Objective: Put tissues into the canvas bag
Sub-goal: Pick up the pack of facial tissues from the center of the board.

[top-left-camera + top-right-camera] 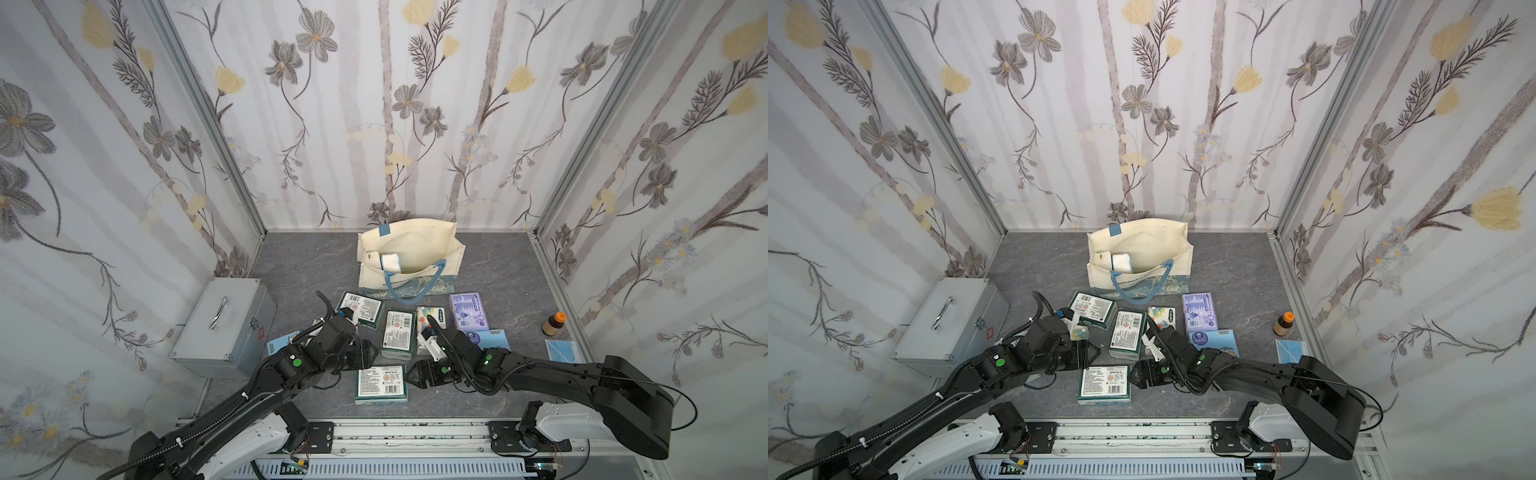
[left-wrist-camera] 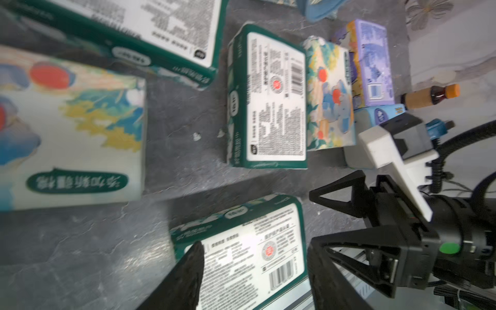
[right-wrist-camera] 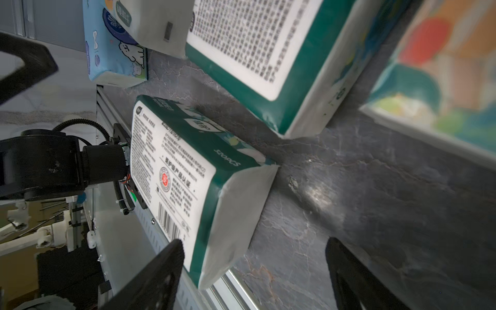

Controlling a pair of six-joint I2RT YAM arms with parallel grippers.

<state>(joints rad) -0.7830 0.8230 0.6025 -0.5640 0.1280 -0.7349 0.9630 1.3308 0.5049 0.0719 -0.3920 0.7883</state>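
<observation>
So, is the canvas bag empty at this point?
No, a top view shows a white pack lying inside the open canvas bag.

- Left elephant pack (image 1: 1080,332): mostly under the left arm in a top view.
- Light-blue pack (image 1: 277,343): partly behind that arm.
- White pack (image 1: 390,262): only one end shows inside the bag (image 1: 415,245).
- Right elephant pack (image 3: 442,80): blurred and cut off in the right wrist view.
- Far green pack (image 2: 128,29): cut off in the left wrist view.

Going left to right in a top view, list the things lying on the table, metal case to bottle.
Metal case → rear green pack → middle green pack → cartoon pack → lavender pack → brown bottle.
</observation>
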